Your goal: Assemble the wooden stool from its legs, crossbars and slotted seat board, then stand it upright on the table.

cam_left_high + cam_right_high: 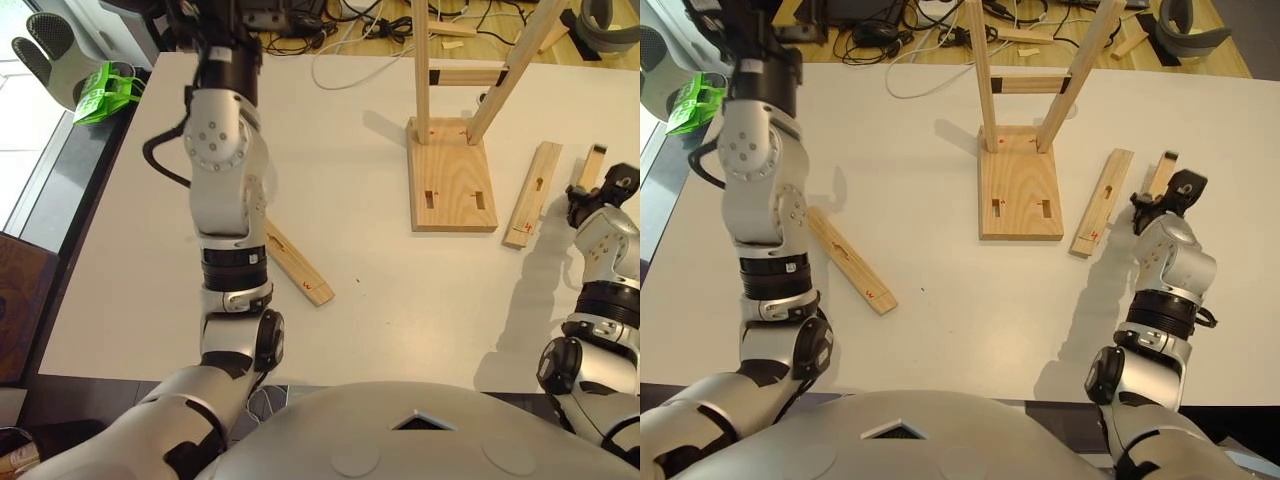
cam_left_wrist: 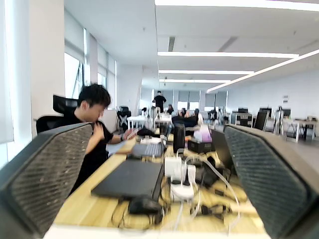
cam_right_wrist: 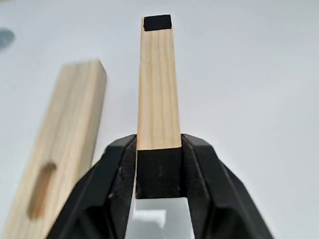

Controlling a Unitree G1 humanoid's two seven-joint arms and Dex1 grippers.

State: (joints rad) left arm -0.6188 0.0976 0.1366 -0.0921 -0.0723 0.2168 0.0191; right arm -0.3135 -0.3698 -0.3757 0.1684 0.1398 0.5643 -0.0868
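from the head views, you see the seat board (image 1: pixel 452 190) flat on the table (image 1: pixel 400 290), two legs (image 1: pixel 422 70) standing in it and a slotted bar (image 1: pixel 532 193) just beside it. in the left wrist view, your left gripper (image 2: pixel 157 149) is spread wide, holding nothing. in the right wrist view, your right gripper (image 3: pixel 159 149) is clamped on a short stick (image 3: pixel 158 84) beside that bar.

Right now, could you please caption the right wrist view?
Jaws grip a black-tipped stick beside a slotted bar on the table.
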